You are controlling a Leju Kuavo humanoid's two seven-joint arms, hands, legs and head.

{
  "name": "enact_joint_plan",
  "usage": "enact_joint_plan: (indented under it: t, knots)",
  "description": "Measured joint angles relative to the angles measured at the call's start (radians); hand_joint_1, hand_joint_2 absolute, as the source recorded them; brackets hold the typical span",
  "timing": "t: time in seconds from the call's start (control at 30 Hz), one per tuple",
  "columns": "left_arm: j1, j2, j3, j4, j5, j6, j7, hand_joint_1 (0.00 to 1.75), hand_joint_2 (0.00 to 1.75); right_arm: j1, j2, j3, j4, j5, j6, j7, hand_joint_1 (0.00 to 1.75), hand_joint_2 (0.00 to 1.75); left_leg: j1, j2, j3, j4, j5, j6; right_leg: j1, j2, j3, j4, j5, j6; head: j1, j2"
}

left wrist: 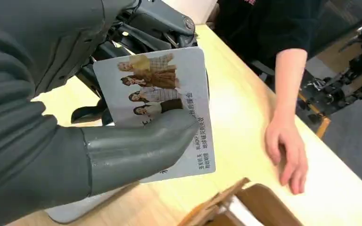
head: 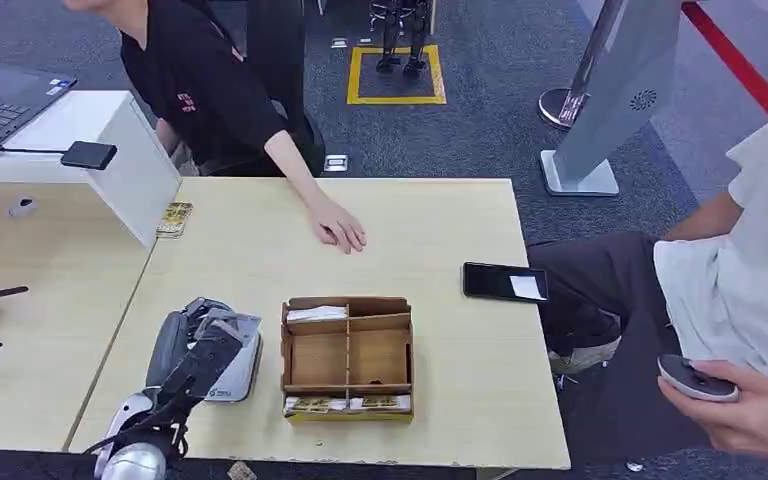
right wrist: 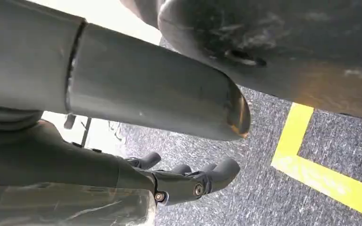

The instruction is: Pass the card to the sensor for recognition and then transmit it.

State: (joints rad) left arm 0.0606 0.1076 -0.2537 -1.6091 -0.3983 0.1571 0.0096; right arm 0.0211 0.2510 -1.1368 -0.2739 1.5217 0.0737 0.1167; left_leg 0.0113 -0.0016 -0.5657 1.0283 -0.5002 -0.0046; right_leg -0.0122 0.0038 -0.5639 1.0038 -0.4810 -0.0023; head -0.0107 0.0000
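My left hand [head: 198, 352] holds a photo card [head: 234, 325] at the table's front left, just above a grey sensor pad [head: 236, 378]. In the left wrist view my thumb [left wrist: 141, 146] presses on the card [left wrist: 167, 94], which shows printed figures and text, and the dark fingers lie behind it. A corner of the sensor pad [left wrist: 70, 213] lies below the card. My right hand [right wrist: 188, 181] hangs over the grey carpet beside a yellow floor line, its fingers apart and holding nothing.
A wooden divided box [head: 348, 355] with cards stands right of the sensor. A black phone [head: 505, 282] lies further right. A person's hand [head: 338, 228] rests on the table [head: 440, 400]. A seated person at right holds a small device [head: 697, 378]. A card stack [head: 174, 218] lies far left.
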Motion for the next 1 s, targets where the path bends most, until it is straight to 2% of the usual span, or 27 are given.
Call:
enact_joint_plan:
  t: [0.2, 0.67, 1.0]
  knots:
    - [0.019, 0.014, 0.006, -0.004, -0.019, -0.034, 0.021, 1.75, 1.75, 0.004, 0.014, -0.014, -0.039, 0.013, 0.021, 0.0, 0.0, 0.0, 0.0, 0.0, 0.0, 0.0, 0.0, 0.0, 0.0, 0.0, 0.0, 0.0, 0.0, 0.0, 0.0, 0.0]
    - [0.061, 0.035, 0.02, -0.001, -0.039, -0.048, 0.054, 1.75, 1.75, 0.007, 0.021, -0.037, -0.072, 0.025, 0.037, -0.002, 0.0, 0.0, 0.0, 0.0, 0.0, 0.0, 0.0, 0.0, 0.0, 0.0, 0.0, 0.0, 0.0, 0.0, 0.0, 0.0]
    - [0.075, 0.033, 0.042, 0.022, 0.056, -0.095, 0.057, 1.75, 1.75, 0.008, 0.021, -0.042, -0.076, 0.037, 0.042, -0.003, 0.0, 0.0, 0.0, 0.0, 0.0, 0.0, 0.0, 0.0, 0.0, 0.0, 0.0, 0.0, 0.0, 0.0, 0.0, 0.0]
